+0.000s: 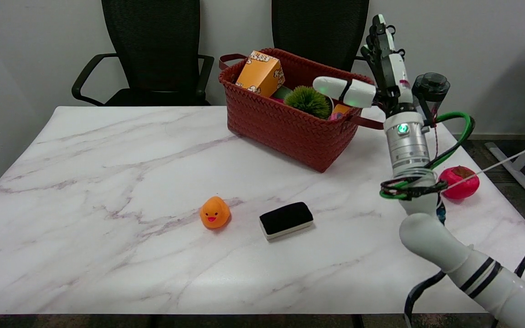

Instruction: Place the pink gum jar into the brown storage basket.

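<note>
Handling is hard to judge closely here, because the pink gum jar (pixel 335 116) is showing only as a small pink sliver low inside the brown storage basket (pixel 285 125), just beside a green fuzzy ball (pixel 308 101); that this sliver is the jar is my guess, not something plain. A gum jar is likely light, stiff and smooth-sided, so it is probably calling for a wrap around its body instead of a pinch at the lid, since slick plastic could be slipping from a loose hold. The robot hand (pixel 388 68) is hovering above the basket's right rim with its fingers pointing up and its thumb sticking out to the left, spread and carrying nothing. The basket is also holding an orange carton (pixel 260 74) leaning at its far left end, and something orange beside the pink sliver. On the bench (pixel 107 205), a rubber duck (pixel 214 212), a black eraser (pixel 286 220) and a red fruit (pixel 460 182) are lying well apart from the basket.
</note>
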Robot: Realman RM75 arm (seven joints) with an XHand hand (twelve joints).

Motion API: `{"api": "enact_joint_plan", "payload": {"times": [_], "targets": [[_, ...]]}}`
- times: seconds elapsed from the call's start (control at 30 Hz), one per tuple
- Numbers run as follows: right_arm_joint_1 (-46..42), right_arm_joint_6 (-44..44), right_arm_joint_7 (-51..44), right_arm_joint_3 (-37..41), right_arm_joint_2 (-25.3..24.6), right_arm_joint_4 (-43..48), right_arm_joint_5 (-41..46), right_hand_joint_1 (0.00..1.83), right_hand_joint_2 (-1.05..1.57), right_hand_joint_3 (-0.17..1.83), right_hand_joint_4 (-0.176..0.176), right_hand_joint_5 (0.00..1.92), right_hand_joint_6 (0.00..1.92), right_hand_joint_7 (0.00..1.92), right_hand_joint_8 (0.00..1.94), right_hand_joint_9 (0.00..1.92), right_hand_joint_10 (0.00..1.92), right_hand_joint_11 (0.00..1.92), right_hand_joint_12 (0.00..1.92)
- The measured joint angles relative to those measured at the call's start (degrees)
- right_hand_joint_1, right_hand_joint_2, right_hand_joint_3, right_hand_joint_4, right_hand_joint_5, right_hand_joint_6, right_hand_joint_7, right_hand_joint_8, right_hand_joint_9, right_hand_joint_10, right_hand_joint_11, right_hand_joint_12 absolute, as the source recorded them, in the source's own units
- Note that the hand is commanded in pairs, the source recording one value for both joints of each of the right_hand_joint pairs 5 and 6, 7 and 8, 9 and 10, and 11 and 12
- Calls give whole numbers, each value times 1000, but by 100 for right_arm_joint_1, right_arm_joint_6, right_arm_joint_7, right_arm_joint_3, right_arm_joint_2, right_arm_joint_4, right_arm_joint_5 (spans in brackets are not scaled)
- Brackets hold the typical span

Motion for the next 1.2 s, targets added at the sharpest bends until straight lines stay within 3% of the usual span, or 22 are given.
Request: {"api": "enact_joint_plan", "payload": {"times": [0.5,1.2], "targets": [[-463,1426,559,-1343,53,266,-503,1051,479,-175,0,0,0,92,92,137,137,246,246],[-1308,2488,1601,-1968,-112,-165,-1427,1020,644,-175,0,0,0,123,123,118,118,237,237]]}}
